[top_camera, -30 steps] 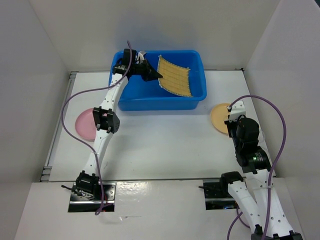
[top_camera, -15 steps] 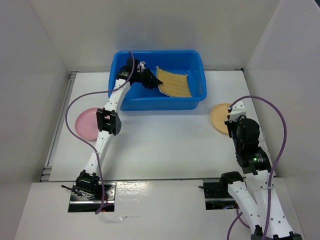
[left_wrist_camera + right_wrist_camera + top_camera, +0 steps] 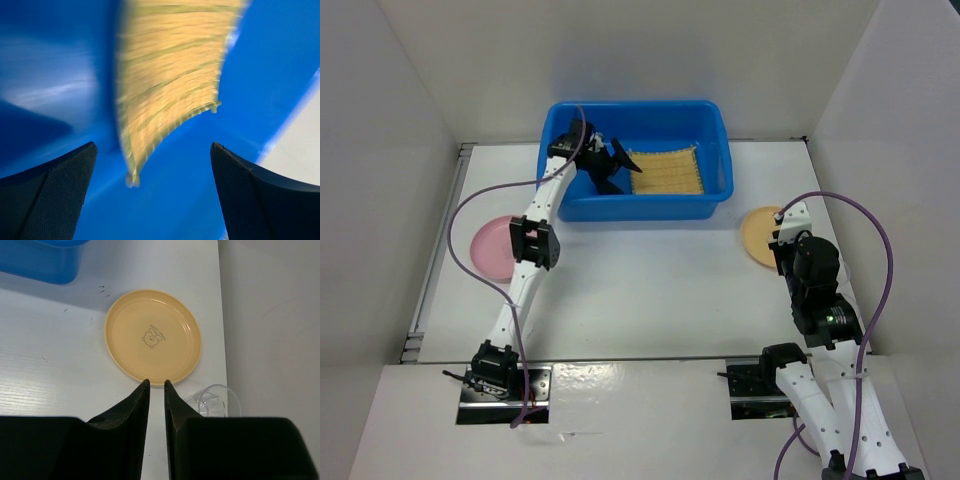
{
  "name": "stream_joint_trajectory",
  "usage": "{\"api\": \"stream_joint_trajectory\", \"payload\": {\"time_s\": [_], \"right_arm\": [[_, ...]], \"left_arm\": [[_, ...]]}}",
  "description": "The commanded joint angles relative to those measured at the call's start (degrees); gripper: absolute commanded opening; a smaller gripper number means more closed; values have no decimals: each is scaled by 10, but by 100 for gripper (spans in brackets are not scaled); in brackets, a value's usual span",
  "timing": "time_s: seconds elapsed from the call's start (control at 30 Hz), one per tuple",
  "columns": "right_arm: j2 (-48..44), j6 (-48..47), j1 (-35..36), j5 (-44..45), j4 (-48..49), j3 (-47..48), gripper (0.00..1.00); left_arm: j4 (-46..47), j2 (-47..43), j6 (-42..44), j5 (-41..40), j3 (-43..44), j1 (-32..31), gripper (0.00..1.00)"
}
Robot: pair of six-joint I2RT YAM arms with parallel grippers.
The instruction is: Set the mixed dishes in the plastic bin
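The yellow woven mat (image 3: 667, 170) lies inside the blue plastic bin (image 3: 640, 208), free of any grip. My left gripper (image 3: 617, 170) hovers in the bin at the mat's left edge. In the left wrist view the left gripper (image 3: 153, 145) is wide open, with the blurred mat (image 3: 170, 75) ahead over the bin floor (image 3: 250, 90). The tan-orange plate (image 3: 152, 335) lies flat on the table. My right gripper (image 3: 154, 381) points at its near rim with a narrow gap and nothing between the fingers. A clear cup (image 3: 215, 401) stands just right of the fingers. The pink plate (image 3: 492, 248) rests at the table's left.
White walls enclose the table on three sides, and the right wall runs close beside the tan-orange plate (image 3: 758, 235) and my right gripper (image 3: 783, 238). A corner of the bin (image 3: 45, 260) shows at the upper left of the right wrist view.
My left gripper has opened and let go of the mat, which dropped from tilted to flat in the bin. The right gripper's fingers have parted slightly; that arm stayed put.
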Motion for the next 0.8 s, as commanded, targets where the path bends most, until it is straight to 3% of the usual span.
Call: {"api": "stream_joint_trajectory", "payload": {"time_s": [0.0, 0.17, 0.2, 0.3, 0.4, 0.43, 0.47, 0.57, 0.6, 0.67, 0.7, 0.77], "right_arm": [[-5, -1, 3, -1, 27, -4, 23], [1, -1, 3, -6, 27, -4, 26], [1, -1, 3, -6, 27, -4, 26], [6, -6, 3, -6, 27, -4, 27], [11, -6, 8, -6, 27, -9, 28], [11, -6, 8, -6, 27, -9, 28], [11, -6, 8, -6, 27, -9, 28], [16, -6, 8, -6, 27, -9, 28], [16, -6, 8, -6, 27, -9, 28], [16, -6, 13, -6, 27, -9, 28], [16, -6, 13, -6, 27, -9, 28], [24, -6, 13, -6, 27, -9, 28]], "left_arm": [[-114, -44, 74, -84, 26, 17, 100], [-208, -94, 161, -215, 8, 22, 100], [-208, -150, 168, -278, -46, 16, 100], [-208, -240, 196, -362, -62, 11, 100], [-208, -362, 222, -456, -132, 11, 100], [-208, -397, 222, -531, -167, 5, 100], [-208, -458, 227, -563, -244, 5, 100], [-196, -575, 232, -635, -366, 19, 100], [-185, -605, 232, -641, -464, 30, 100], [-123, -709, 224, -631, -583, 85, 100], [-102, -742, 224, -617, -706, 113, 100], [-40, -824, 247, -535, -812, 201, 100]]}}
